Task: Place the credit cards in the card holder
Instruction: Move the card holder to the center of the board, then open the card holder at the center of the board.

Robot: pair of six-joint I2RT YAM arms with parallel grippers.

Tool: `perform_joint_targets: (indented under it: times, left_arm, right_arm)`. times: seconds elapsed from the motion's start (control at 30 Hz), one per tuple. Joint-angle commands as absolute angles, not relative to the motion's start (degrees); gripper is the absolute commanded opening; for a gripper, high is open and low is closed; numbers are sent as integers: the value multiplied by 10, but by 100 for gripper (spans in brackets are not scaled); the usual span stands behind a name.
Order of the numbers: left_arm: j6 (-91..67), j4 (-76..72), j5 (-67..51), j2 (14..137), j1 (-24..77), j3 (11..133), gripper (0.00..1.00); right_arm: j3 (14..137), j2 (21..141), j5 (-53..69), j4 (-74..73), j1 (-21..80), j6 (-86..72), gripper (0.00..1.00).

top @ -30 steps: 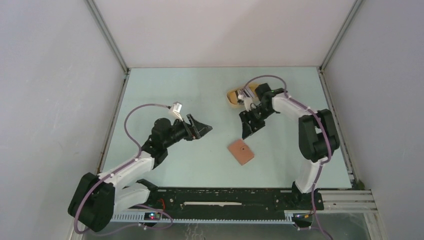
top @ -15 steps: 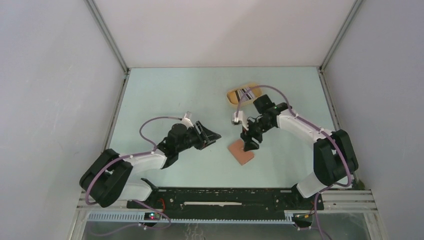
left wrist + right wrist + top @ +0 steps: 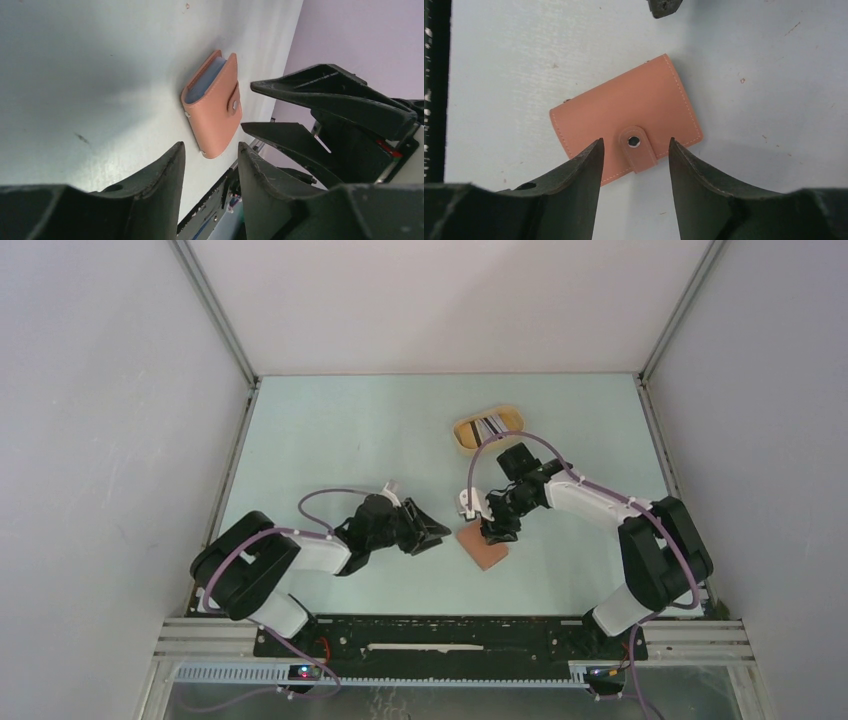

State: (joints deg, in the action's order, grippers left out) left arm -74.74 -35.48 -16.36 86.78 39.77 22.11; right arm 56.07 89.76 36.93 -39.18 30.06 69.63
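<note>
Where the right gripper (image 3: 634, 150) hangs, its black fingers stand partly apart and grip nothing. The small reddish-brown, leather-like folding card holder (image 3: 624, 115) lies directly beneath, its snap tab showing in the gap; whether they touch cannot be told. The holder lies closed and flat on the pale green table (image 3: 330, 430), with the tab fastened and its edges stitched. The left gripper (image 3: 210, 150), also parted and empty, sits low just beside it. The striped credit cards (image 3: 490, 426) lie well apart in a yellow oval tray (image 3: 463, 436).
</note>
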Motion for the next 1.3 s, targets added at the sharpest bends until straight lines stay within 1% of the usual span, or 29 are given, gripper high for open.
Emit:
perform_joint_targets:
  times: [0.0,0.23,0.37,0.73,0.93,1.13,1.23,1.27]
  left_arm:
    - [-760,-350,-175,876,410,262,48]
    - [-766,-338,-189,908,428,274,50]
    - [-756,-311,-204,937,432,303,52]
    - [-729,-205,-228,1019,439,386,52]
    - [-720,-174,-223,1035,437,400,50]
    - [-697,-145,-229,1041,421,407,42]
    - [-688,-144,-237,1057,413,413,37]
    - [-687,-145,-238,1062,411,414,36]
  right_arm:
    - [562,921,351,-370,310,753,58]
    - [561,947,332,-384,319,757,54]
    - [561,960,304,-381,329,761,52]
    - [561,1000,262,-403,344,757,31]
    - [572,995,268,-411,342,732,21]
    - [599,950,323,-430,328,697,13]
    - [599,941,340,-434,322,691,5]
    - [599,941,342,-437,320,692,0]
